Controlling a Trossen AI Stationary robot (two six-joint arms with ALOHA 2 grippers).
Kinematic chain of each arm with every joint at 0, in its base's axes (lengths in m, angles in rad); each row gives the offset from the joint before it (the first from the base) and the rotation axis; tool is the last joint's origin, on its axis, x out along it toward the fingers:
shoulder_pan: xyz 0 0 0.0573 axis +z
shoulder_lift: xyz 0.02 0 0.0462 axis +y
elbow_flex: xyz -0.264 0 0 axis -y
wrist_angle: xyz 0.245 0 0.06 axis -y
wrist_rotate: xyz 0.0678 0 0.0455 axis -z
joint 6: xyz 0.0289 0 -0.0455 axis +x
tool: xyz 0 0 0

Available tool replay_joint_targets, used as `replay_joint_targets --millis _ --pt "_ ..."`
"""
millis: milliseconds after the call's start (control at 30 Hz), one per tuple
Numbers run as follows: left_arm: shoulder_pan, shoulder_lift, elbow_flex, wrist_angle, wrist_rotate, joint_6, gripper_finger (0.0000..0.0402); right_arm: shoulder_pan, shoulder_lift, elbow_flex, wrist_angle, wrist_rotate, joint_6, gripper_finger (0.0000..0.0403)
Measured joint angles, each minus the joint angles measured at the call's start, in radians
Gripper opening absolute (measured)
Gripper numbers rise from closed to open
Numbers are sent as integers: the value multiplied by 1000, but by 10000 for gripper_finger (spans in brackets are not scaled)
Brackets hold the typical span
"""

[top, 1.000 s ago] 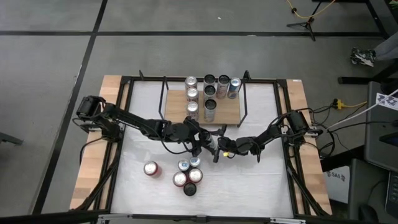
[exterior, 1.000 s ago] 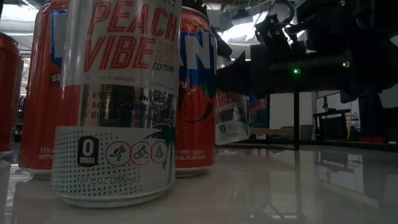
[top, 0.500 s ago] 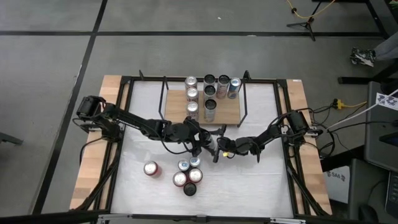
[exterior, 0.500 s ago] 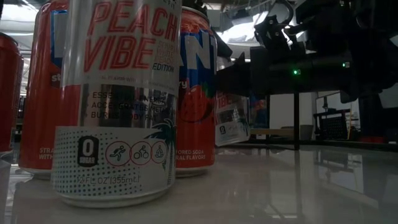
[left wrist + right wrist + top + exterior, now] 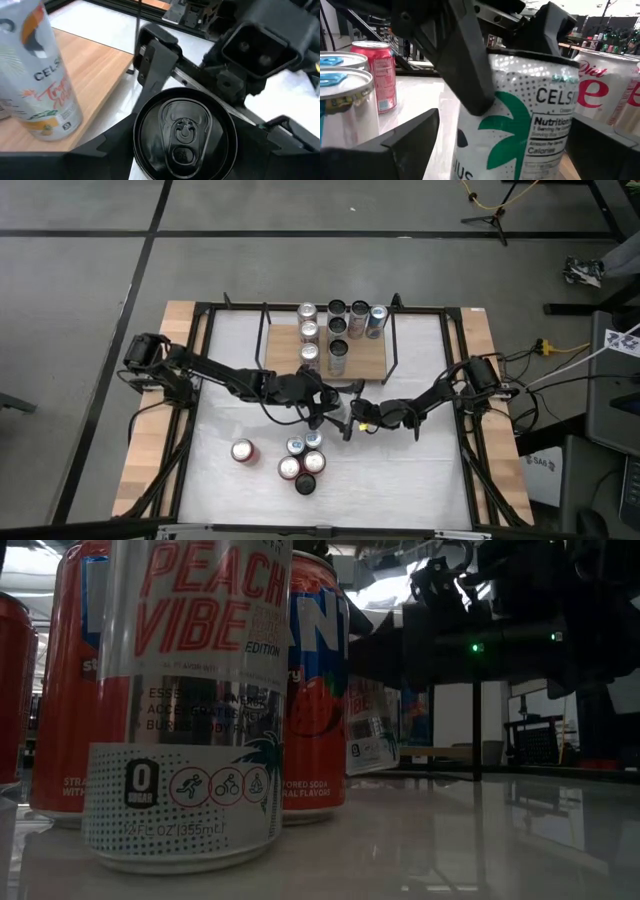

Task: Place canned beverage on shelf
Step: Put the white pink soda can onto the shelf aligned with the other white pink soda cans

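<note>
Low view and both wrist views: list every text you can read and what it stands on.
"PEACH VIBE", "EDITION", "0 SUGAR": front can.
"CELS": can on the shelf.
"CELSI", "Nutrition", "Calories": held can.
"Diet": white can.
Small print on the front can: too blurred to read.

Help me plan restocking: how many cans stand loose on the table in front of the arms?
6: one red can alone at the left, and five cans clustered right of it. A seventh can sits in the left gripper.
</note>
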State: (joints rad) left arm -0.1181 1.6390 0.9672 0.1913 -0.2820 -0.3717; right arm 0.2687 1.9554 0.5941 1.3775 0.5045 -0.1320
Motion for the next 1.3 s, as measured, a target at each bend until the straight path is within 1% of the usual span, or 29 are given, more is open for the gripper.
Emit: replay_joint_targets --millis 100,167,333,567,700,833,967,1200,1267,1300 --pt "12 0 0 2 34 0 241 0 -29 -1 -49 -9 2 387" --pt "19 0 0 1 42 1 241 0 -62 -1 -126 -19 11 387" --pt "28 0 0 -2 53 26 241 0 -158 -1 -350 -27 103 387" --pt "31 -1 0 -50 68 50 241 0 -344 -1 -650 -31 131 388" --pt "31 -1 0 -49 67 104 241 0 -458 -1 -784 -79 132 388" --pt "40 -1 0 -50 74 137 241 0 -547 -1 -855 -121 133 388" --pt "57 -1 0 -49 109 147 241 0 -604 -1 -887 -159 150 388" --pt "88 -2 1 -50 217 146 241 0 -626 -1 -889 -162 157 388" --pt "96 -2 19 -82 244 146 241 0 -626 -1 -889 -163 157 388" --pt "98 -2 42 -126 251 147 241 0 -626 -1 -889 -163 157 388"
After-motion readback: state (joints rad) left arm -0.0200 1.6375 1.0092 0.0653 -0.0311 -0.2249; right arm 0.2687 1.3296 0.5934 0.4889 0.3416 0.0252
